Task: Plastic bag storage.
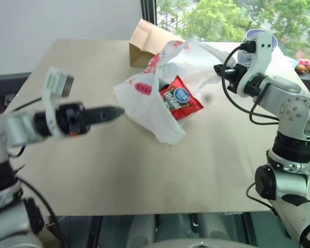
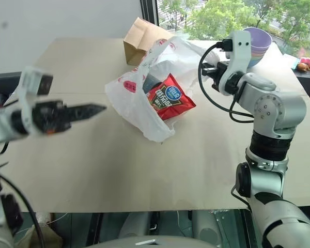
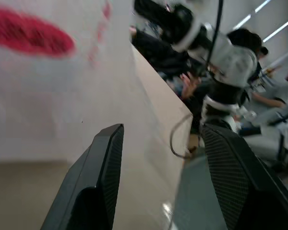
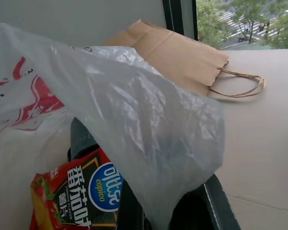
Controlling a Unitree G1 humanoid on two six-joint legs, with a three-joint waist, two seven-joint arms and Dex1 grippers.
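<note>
White plastic bag (image 1: pixel 150 98) mid-table; right hand (image 1: pixel 220 70) pinches its edge.

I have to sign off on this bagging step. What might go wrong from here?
The right gripper pinches only one edge of the plastic bag, so the thin film may slip or tear. The red snack packet sits at the bag's open mouth and may slide out. The left gripper is open, supporting nothing.

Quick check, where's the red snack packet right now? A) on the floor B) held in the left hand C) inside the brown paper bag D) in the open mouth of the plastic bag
D: the red snack packet sits in the open mouth of the plastic bag, on the table.
</note>
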